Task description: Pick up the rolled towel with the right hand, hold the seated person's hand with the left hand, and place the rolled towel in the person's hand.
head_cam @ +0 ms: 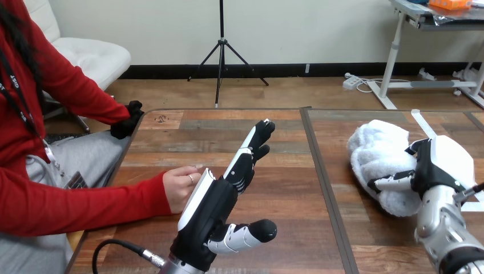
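Wooden table w/ dark centre seam, white strip far right.

Fluffy white cloth towel, matt plank-grained wooden table, silver metal forearm

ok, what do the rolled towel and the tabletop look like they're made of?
rolled towel: white, looks like plush terry or microfibre cloth; the surface is fuzzy and lumpy.
table: wood planks or a wood-print laminate, can't tell which; matte, with mixed brown and grey boards showing grain and a dark seam down the middle.
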{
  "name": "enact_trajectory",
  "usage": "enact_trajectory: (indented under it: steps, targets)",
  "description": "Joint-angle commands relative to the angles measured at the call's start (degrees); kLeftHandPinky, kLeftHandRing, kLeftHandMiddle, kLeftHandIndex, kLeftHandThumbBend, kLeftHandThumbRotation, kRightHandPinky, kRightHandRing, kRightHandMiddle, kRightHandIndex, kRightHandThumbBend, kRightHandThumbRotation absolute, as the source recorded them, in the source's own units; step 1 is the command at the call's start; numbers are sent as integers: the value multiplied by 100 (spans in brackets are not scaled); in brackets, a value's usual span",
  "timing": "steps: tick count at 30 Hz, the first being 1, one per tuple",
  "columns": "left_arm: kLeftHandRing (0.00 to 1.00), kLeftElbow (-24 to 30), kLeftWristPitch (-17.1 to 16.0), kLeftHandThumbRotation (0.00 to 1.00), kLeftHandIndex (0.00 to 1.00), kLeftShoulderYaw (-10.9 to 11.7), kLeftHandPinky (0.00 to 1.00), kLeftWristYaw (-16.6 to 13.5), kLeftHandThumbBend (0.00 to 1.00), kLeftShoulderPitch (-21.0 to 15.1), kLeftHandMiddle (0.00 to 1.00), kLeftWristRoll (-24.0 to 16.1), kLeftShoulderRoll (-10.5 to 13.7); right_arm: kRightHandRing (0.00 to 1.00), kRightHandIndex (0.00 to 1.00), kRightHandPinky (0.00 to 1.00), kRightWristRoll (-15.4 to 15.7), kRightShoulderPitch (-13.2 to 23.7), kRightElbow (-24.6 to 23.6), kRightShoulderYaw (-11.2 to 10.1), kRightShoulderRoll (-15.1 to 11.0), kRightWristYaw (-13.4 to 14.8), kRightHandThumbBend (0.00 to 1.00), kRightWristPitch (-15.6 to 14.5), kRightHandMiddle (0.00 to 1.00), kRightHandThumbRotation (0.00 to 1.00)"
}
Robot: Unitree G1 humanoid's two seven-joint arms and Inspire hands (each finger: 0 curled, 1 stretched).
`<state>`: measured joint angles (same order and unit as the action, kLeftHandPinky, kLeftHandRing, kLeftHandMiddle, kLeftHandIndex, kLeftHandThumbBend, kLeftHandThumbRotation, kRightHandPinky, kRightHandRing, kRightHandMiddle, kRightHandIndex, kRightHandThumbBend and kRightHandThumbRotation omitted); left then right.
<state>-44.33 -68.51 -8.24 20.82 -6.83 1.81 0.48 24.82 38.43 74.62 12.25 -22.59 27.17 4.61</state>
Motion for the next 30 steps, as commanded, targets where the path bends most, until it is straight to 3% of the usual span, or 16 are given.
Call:
enact_trajectory:
  steps: [1, 9, 30]
  targets:
    - [99, 257, -127, 80, 100, 85, 94, -113, 100, -233, 100, -19, 61, 14, 22, 9, -73, -241, 9, -47, 154, -13, 68, 274, 20, 0]
    - [98, 291, -120, 83, 100, 147, 90, -279, 100, -215, 100, -191, 114, 12, 17, 8, -240, -266, -77, -224, 187, 103, 69, 683, 17, 0]
    - [95, 197, -100, 80, 100, 28, 86, -180, 100, -313, 99, 18, 214, 10, 13, 6, -393, -578, -613, -470, 241, 585, 67, 2243, 13, 0]
